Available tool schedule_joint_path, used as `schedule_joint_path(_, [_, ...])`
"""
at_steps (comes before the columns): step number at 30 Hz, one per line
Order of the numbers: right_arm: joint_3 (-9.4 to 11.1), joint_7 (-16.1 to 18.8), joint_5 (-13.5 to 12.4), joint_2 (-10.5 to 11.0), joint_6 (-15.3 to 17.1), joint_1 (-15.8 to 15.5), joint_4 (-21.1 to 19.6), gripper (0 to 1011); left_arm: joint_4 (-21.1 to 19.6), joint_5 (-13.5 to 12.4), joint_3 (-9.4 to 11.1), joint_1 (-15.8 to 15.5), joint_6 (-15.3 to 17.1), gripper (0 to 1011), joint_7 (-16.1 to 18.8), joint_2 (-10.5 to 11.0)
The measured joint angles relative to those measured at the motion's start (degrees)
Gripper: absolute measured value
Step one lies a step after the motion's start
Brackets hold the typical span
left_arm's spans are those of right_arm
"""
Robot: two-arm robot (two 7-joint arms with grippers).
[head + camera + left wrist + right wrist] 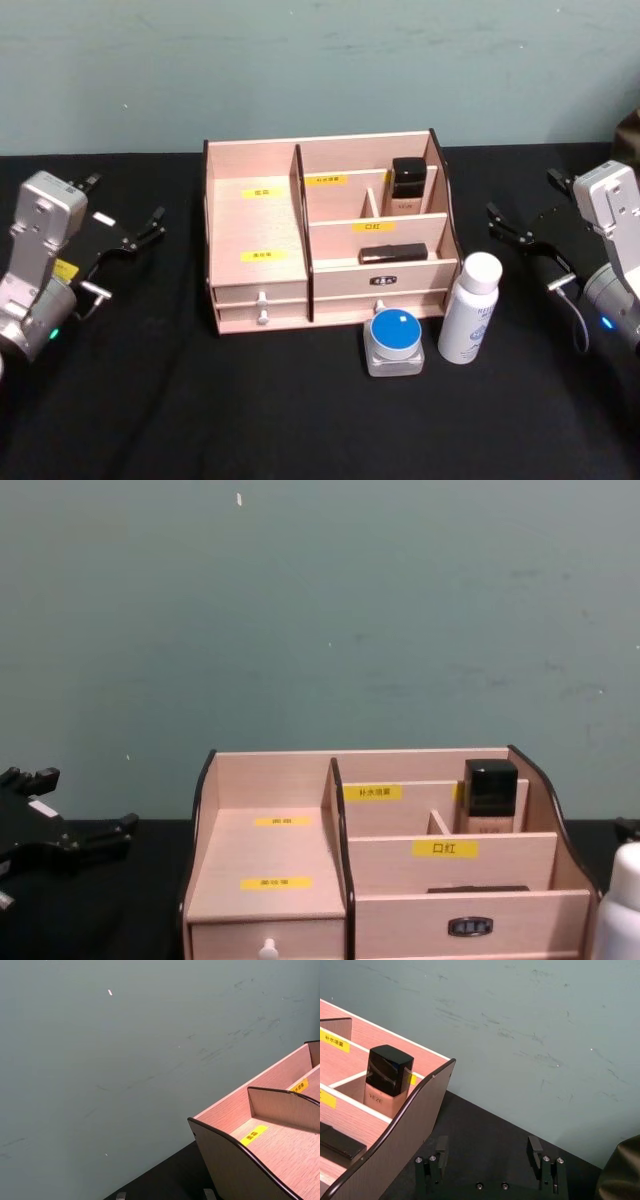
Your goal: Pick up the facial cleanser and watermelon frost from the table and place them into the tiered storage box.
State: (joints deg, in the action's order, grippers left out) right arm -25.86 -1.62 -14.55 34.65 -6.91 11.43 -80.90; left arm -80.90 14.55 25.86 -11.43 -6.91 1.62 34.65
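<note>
Right gripper jaws sit nearest the lens in the right wrist view, spread wide with nothing between them. In head view it hangs at the table's right side, near the goods but not touching them. Left gripper is at the far left of the table, jaws also apart and empty, with the box between it and both items. White bottle, likely the facial cleanser, stands upright just off the front right corner of the tiered storage box. Blue-lidded jar, likely the watermelon frost, is on the table just in front of the lower drawer, beside the bottle on its left, small gap between. Neither is picked yet, so the task is at its start. Box already holds a black-capped bottle in the back right compartment and a flat black item in the tier in front of it. Risks: white bottle is tall and narrow, so a jaw brushing it on approach could tip it onto the jar. Jar is squat and wide, so a grip on the lid rim may slip. Jar is close to the drawer front, so a jaw could strike the box. A drop into the occupied right compartments could knock the black-capped bottle; the wide left bay looks safer.
</note>
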Motion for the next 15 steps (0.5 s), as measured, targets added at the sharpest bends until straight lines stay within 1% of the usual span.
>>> schedule_joint_path(15, [0.0, 0.0, 0.0, 0.0, 0.0, 0.0, 0.0, 1000, 0.0, 0.0, 0.0, 0.0, 0.0, 1001, 0.0, 0.0])
